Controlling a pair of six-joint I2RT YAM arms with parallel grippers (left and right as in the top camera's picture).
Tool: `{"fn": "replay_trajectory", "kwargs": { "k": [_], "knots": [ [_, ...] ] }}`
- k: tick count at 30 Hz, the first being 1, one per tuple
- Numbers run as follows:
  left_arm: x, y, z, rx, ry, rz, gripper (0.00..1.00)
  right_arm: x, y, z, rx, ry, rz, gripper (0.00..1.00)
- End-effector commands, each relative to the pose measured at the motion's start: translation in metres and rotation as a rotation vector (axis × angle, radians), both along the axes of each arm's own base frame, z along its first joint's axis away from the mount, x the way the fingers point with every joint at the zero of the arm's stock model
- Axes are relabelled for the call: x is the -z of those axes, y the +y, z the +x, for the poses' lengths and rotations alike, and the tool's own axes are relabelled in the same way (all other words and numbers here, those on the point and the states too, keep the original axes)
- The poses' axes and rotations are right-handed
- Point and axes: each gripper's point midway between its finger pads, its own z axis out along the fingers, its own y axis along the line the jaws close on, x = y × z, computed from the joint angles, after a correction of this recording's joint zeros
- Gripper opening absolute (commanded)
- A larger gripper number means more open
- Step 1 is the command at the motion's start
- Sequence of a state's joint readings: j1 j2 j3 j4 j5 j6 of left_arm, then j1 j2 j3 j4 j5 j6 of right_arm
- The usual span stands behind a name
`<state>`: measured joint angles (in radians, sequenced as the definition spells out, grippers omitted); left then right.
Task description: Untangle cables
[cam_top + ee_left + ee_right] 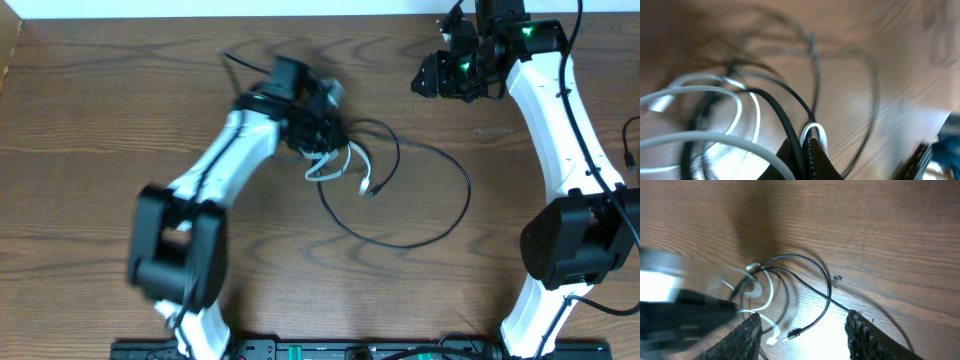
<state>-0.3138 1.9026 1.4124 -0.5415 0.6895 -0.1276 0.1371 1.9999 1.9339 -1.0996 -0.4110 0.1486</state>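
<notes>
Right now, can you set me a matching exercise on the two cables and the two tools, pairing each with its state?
Things:
1 black cable
2 white cable
3 left tool
4 right tool

States:
A open, holding nothing
B shut, pinching a white loop
C one wide loop hanging from the left tool
D short curls beside the left tool

Pairs: 1-C, 2-D, 3-B, 4-A
</notes>
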Motion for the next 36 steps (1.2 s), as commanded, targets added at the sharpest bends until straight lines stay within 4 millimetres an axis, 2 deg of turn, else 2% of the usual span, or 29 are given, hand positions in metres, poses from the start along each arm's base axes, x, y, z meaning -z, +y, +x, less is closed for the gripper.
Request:
{"fn": "replay_trajectory", "kwargs": {
  "k": [1,6,10,14,19,22,26,31,36],
  "knots": [
    [-0.082,0.019,0.016,-0.059,-0.167,-0.096,0.08,-0.004,0.009,-0.004,-0.047,-0.012,0.023,0.53],
    [-0.129,0.036,0.014,-0.094,-0.28,-0.124,0.08,-0.016,0.03,-0.006,-0.163,-0.064,0.119,0.53],
    [-0.172,0.038,0.016,-0.151,-0.366,-0.192,0.08,-0.041,0.058,-0.011,-0.321,-0.151,0.284,0.53],
    [-0.196,0.037,0.022,-0.226,-0.367,-0.271,0.07,-0.068,0.077,-0.012,-0.406,-0.231,0.417,0.52],
    [-0.212,0.037,0.032,-0.329,-0.315,-0.365,0.07,-0.113,0.087,-0.012,-0.438,-0.346,0.422,0.53],
    [-0.229,0.035,0.039,-0.371,-0.321,-0.439,0.08,-0.13,0.094,-0.02,-0.462,-0.382,0.424,0.52],
    [-0.257,0.035,0.049,-0.415,-0.353,-0.542,0.08,-0.136,0.109,-0.028,-0.5,-0.396,0.431,0.52],
    [-0.259,0.036,0.051,-0.445,-0.34,-0.559,0.07,-0.137,0.118,-0.027,-0.516,-0.427,0.413,0.52],
    [-0.261,0.035,0.051,-0.467,-0.302,-0.585,0.08,-0.134,0.116,-0.017,-0.481,-0.452,0.355,0.51]
  ]
}}
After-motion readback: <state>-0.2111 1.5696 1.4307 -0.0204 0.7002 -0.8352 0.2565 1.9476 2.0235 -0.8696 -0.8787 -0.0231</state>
